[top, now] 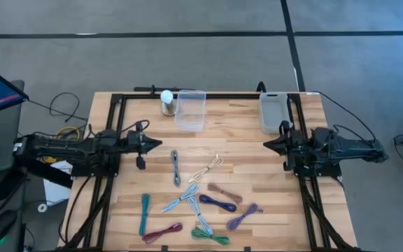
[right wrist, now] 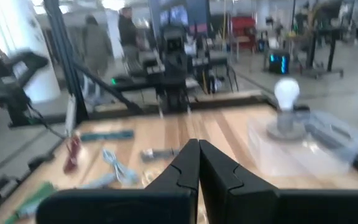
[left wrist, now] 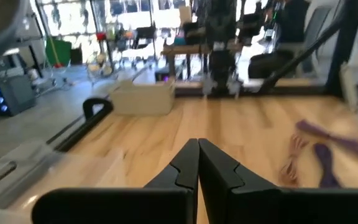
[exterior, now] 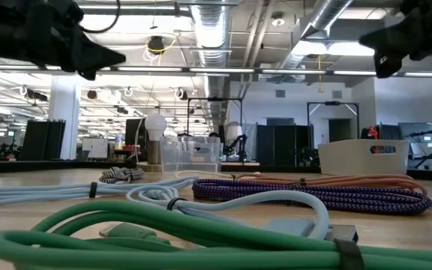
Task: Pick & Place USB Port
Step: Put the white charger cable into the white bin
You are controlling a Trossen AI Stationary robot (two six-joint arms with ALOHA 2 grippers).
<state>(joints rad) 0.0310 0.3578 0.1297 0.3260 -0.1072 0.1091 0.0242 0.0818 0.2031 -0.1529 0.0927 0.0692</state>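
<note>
No readable text, label, brand, number or sign on anything in any view.

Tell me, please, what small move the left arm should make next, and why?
Probably open the left gripper and swing it toward the grey cable. Both grippers, the right gripper too, are shut and empty, held above the table, and every bundled cable lies untouched; the grey one lies nearest.
</note>
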